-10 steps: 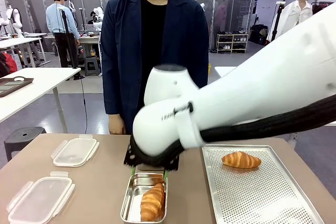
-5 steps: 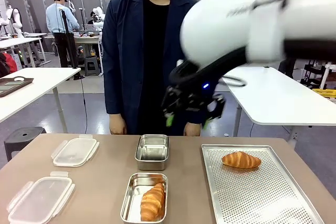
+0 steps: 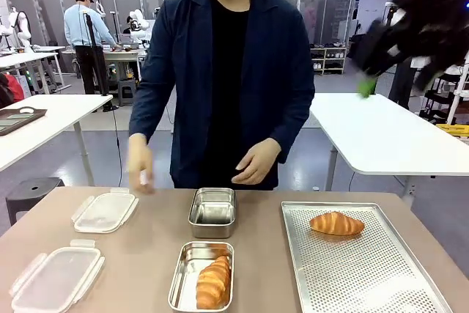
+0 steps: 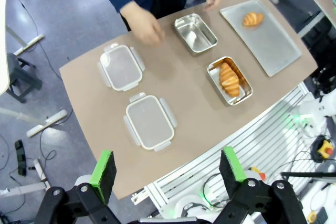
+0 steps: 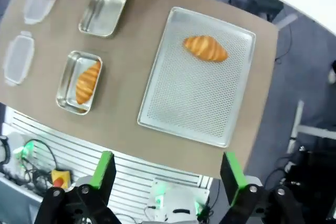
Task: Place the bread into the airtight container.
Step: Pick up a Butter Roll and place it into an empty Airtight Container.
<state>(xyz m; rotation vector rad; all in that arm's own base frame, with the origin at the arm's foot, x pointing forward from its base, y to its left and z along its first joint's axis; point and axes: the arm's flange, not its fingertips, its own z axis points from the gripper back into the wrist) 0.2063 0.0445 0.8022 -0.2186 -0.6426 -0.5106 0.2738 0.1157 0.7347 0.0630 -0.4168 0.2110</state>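
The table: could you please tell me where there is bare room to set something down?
Bare tabletop lies between the near lid and the filled container. The tray is free on the near side of its croissant. It is crowded at the far edge, where the person's hands hover by the far lid and empty container.

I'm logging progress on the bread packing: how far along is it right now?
Done: one croissant lies in the near container. In hand: nothing; the left gripper and right gripper are open and empty, high above the table, while the person's hand hovers near the far lid. Left: the second croissant sits on the tray, the far container is empty, and the near lid lies beside the containers.
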